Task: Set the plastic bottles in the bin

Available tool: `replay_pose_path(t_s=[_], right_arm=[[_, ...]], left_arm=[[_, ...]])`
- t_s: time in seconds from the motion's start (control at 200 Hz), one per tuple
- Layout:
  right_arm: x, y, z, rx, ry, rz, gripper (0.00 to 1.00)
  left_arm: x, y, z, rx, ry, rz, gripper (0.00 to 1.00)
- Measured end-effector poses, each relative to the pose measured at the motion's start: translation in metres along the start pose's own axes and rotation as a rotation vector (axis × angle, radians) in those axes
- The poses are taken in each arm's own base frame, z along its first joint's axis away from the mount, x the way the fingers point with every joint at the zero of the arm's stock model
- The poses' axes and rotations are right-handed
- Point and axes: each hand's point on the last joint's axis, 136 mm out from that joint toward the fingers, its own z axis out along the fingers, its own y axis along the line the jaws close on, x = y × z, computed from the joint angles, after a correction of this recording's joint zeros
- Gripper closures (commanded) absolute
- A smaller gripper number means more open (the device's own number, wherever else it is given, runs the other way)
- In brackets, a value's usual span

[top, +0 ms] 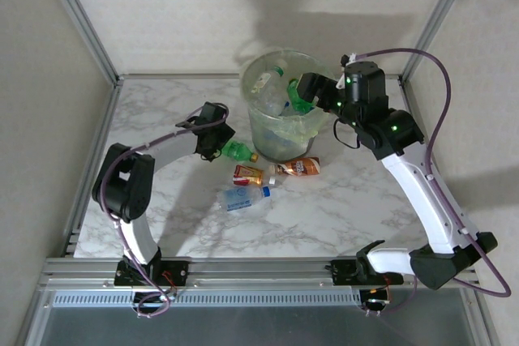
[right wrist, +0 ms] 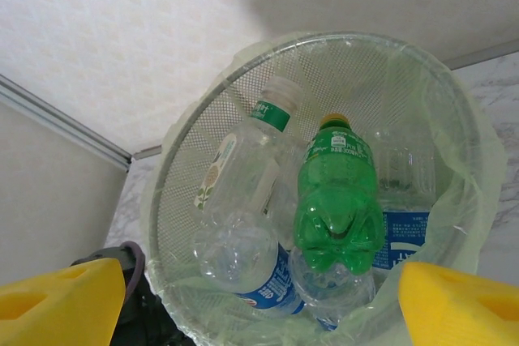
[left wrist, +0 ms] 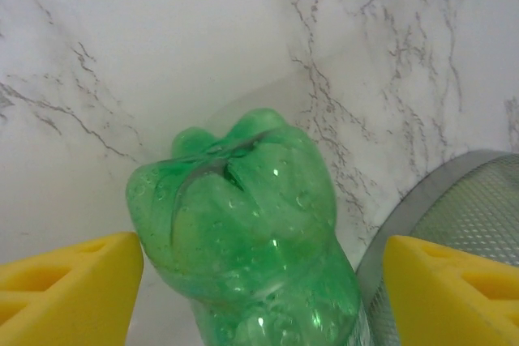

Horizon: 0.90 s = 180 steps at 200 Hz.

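Beside the bin [top: 272,139], green bottle [left wrist: 243,216] within left gripper [left wrist: 263,253], three bottles [top: 248,174] nearby

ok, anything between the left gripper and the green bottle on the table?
Nothing visible. The green bottle lies between the open jaws of the left gripper. The bin stands close beside one jaw, not in between.

A white marble-patterned tabletop with grey veins [top: 340,208] is enclosed behind and at both sides by plain cream wall panels [top: 186,14]. Slim silver aluminium posts [top: 81,18] rise from the tabletop's far corners, and a grooved aluminium rail [top: 259,269] runs along its near edge. Soft grey shadows [top: 324,26] lie on the panel behind it.
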Motion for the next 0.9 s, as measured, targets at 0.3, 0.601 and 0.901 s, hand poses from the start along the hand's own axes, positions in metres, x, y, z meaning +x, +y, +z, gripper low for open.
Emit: replay_pose_path(t_s=[0.3, 0.601, 0.901], right_arm=[[0.001, -0.002, -0.004, 0.001, -0.003, -0.008, 0.12], [0.003, -0.004, -0.008, 0.001, -0.004, 0.007, 0.13], [0.005, -0.002, -0.011, -0.008, 0.017, 0.017, 0.14]], left_arm=[[0.016, 0.001, 0.023, -0.044, 0.033, 0.025, 0.30], [0.014, -0.001, 0.023, -0.044, 0.032, 0.023, 0.41], [0.012, -0.002, 0.009, -0.020, 0.054, 0.009, 0.42]])
